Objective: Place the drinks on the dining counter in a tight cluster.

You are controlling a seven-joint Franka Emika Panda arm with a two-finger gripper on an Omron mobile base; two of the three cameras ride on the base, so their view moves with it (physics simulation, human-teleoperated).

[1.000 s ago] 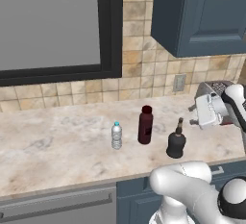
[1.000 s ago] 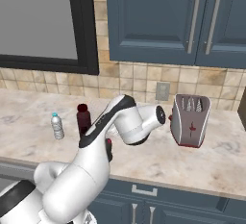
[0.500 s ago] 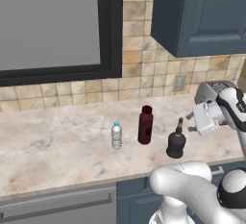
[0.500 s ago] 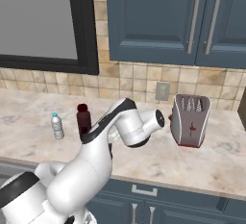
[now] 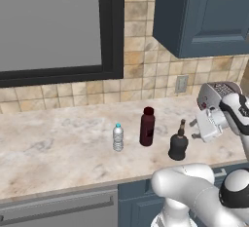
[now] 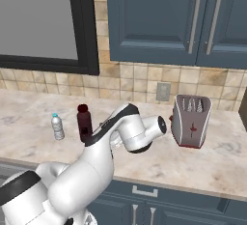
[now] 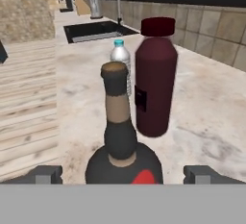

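A toaster (image 6: 191,121) stands upright (slots up).

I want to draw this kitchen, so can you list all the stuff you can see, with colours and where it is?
water bottle: one, clear with a blue cap, on the counter, leftmost of the three bottles
dark-red bottle: one, tall, dark red, beside the water bottle
black bottle: one, squat, thin neck, front right of the dark-red bottle
toaster: one, silver with a red mark, right end of the counter
counter: one, beige marble look, against the tiled wall
window: one, black frame, above the counter
cabinets: dark blue, on the wall
sink: one, dark, with a silver tap, far along the counter
end effector: one, open, a dark tip on each side of the black bottle
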